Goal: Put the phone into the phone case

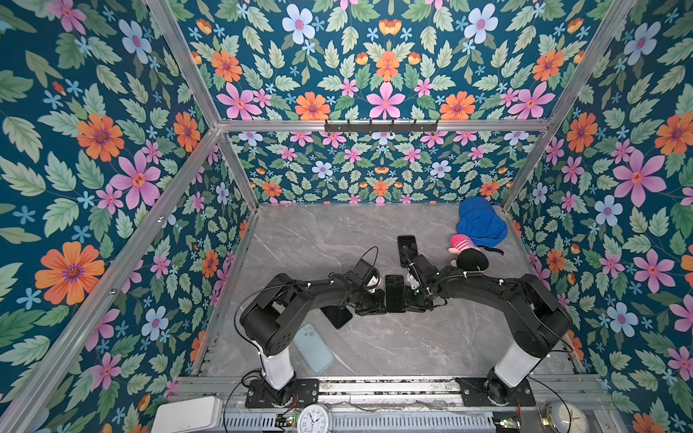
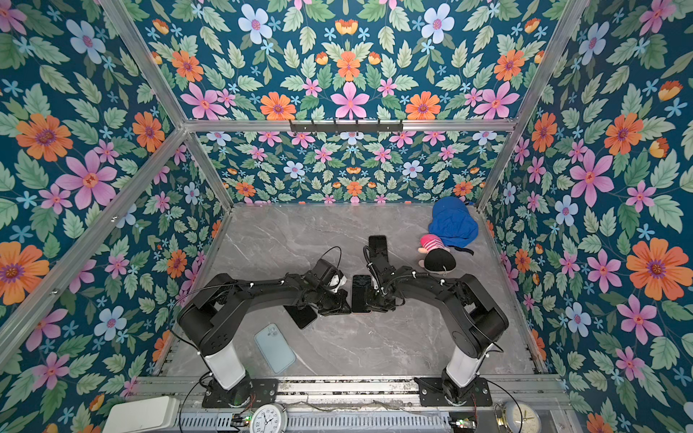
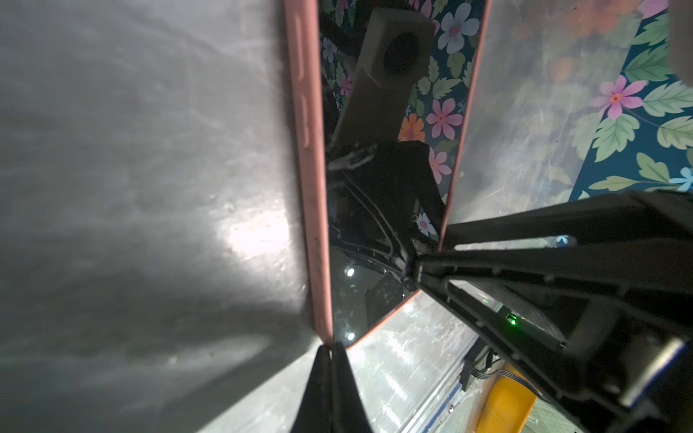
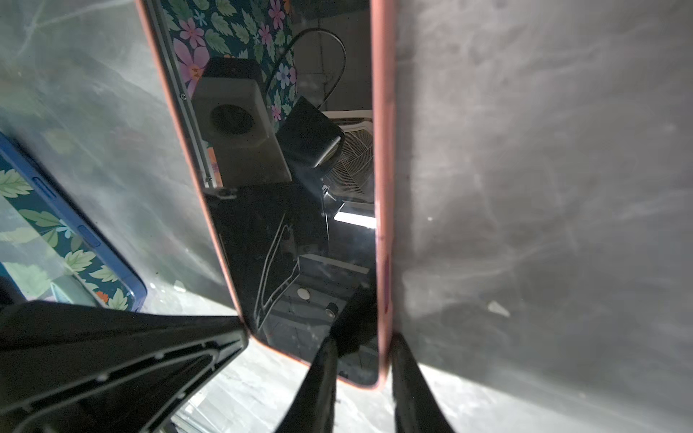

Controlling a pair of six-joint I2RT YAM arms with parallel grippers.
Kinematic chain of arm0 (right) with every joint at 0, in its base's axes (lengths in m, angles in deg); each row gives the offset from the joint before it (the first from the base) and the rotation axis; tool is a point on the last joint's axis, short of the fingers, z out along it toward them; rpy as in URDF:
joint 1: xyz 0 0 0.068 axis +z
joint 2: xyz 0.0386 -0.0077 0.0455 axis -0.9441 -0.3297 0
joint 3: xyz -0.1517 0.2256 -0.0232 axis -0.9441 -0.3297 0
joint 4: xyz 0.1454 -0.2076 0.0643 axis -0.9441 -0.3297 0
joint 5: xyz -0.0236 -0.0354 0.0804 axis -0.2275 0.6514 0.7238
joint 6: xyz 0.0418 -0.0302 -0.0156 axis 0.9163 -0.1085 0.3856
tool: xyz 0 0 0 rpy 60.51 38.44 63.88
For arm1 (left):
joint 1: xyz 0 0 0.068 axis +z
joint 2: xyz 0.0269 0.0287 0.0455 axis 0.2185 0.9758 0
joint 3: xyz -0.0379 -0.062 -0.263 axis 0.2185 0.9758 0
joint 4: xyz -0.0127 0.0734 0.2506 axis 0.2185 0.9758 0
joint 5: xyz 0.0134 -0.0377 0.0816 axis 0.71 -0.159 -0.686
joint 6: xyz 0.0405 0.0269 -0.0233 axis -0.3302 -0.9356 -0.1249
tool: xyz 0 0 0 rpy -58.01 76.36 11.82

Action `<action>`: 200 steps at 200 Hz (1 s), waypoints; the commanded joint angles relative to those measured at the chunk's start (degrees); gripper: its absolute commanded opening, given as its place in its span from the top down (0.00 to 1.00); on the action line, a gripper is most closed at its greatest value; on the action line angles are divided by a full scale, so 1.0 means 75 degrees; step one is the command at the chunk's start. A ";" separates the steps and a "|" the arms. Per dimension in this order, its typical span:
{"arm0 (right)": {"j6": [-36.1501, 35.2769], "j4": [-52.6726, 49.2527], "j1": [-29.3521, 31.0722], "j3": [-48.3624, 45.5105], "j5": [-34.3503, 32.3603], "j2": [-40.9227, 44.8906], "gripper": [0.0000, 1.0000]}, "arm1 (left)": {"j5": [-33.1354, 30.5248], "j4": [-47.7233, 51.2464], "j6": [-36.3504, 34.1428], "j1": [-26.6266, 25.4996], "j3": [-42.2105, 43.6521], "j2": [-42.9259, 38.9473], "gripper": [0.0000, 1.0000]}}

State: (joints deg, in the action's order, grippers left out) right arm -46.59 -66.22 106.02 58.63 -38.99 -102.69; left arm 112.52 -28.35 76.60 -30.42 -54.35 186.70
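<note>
Four phones are lying on the grey marble surface (image 1: 375, 348). Farthest left, a light blue phone (image 1: 313, 348) is resting camera side up just beside the left arm's base column. A dark phone (image 1: 337, 316) is poking out from under that arm's forearm. The left fingers (image 3: 339, 360) are clenched together, their tips touching one corner of the pink phone case (image 3: 311, 150). Whether they are pinching its rim cannot be told. In both top views the phone (image 1: 394, 296) is lying flat near the middle of the surface, between the two arms, screen up. In both wrist views it is sitting in the phone case, whose pink rim is running along both long sides of the dark glass. On its right side, the right fingers (image 4: 328, 352) are standing apart and straddling the case wall. One is hovering over the screen and the other is touching the outside of the rim. Behind the right wrist a second dark phone (image 1: 407, 245) is lying. Farther right, a doll (image 1: 470, 256) is lying beside a blue cloth (image 1: 480, 221) in the back corner.
</note>
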 commanded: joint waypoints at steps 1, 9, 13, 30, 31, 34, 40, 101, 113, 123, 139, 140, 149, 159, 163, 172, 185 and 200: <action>-0.0046 -0.0511 0.0035 0.0151 -0.0625 0.0264 0.55 | -0.0542 0.0290 -0.0071 0.0014 -0.0108 -0.0184 0.83; 0.0080 -0.0546 0.0058 0.0224 -0.0762 0.0263 0.41 | -0.0676 0.0334 -0.0067 0.0083 -0.0095 -0.0378 0.77; 0.0160 -0.0554 0.0097 0.0277 -0.0844 0.0228 0.35 | -0.0717 0.0323 -0.0056 0.0126 -0.0069 -0.0474 0.74; 0.0570 -0.0839 0.0338 0.0796 -0.1442 -0.0169 0.15 | -0.0887 0.0285 -0.0080 0.0433 0.0037 -0.0809 0.58; 0.0584 -0.0868 0.0355 0.0825 -0.1470 -0.0202 0.15 | -0.0899 0.0293 -0.0079 0.0444 0.0039 -0.0822 0.57; 0.0613 -0.0943 0.0398 0.0903 -0.1542 -0.0290 0.14 | -0.0937 0.0303 -0.0104 0.0499 0.0049 -0.0871 0.55; 0.0654 -0.1144 0.0475 0.1164 -0.1744 -0.0452 0.12 | -0.0978 0.0334 -0.0144 0.0630 0.0080 -0.0960 0.52; 0.0715 -0.2261 0.1060 0.2626 -0.2558 -0.1670 0.04 | -0.0691 0.0207 -0.0522 0.1468 0.0769 -0.1561 0.27; 0.0694 -0.2443 0.1187 0.2806 -0.2678 -0.1850 0.04 | -0.0600 0.0100 -0.0546 0.1521 0.0873 -0.1585 0.26; 0.0677 -0.2566 0.1247 0.2922 -0.2751 -0.2007 0.04 | -0.0536 0.0009 -0.0548 0.1572 0.0956 -0.1604 0.26; 0.0658 -0.2802 0.1349 0.3118 -0.2925 -0.2241 0.06 | -0.0454 -0.0082 -0.0558 0.1635 0.1056 -0.1619 0.26; 0.0657 -0.2816 0.1353 0.3129 -0.2932 -0.2257 0.07 | -0.0454 -0.0084 -0.0558 0.1636 0.1064 -0.1614 0.26; 0.0656 -0.2950 0.1385 0.3230 -0.2968 -0.2376 0.10 | -0.0431 -0.0128 -0.0558 0.1653 0.1106 -0.1639 0.26; 0.0668 -0.3077 0.1390 0.3307 -0.2964 -0.2474 0.14 | -0.0417 -0.0134 -0.0569 0.1669 0.1140 -0.1655 0.26; 0.0668 -0.3115 0.1391 0.3331 -0.2963 -0.2505 0.15 | -0.0412 -0.0140 -0.0569 0.1673 0.1150 -0.1671 0.26; 0.0658 -0.3178 0.1386 0.3389 -0.3008 -0.2509 0.20 | -0.0403 -0.0134 -0.0580 0.1682 0.1163 -0.1686 0.26; 0.0551 -0.3161 0.1369 0.3430 -0.3084 -0.2458 0.26 | -0.0381 -0.0134 -0.0610 0.1696 0.1164 -0.1681 0.26; 0.0291 -0.3062 0.1256 0.3476 -0.3116 -0.2322 0.30 | -0.0352 -0.0083 -0.0669 0.1737 0.1116 -0.1664 0.26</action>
State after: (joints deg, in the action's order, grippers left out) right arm -42.53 -86.42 116.27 84.62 -60.43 -120.46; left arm 109.15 -28.50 73.00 -17.79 -45.65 174.29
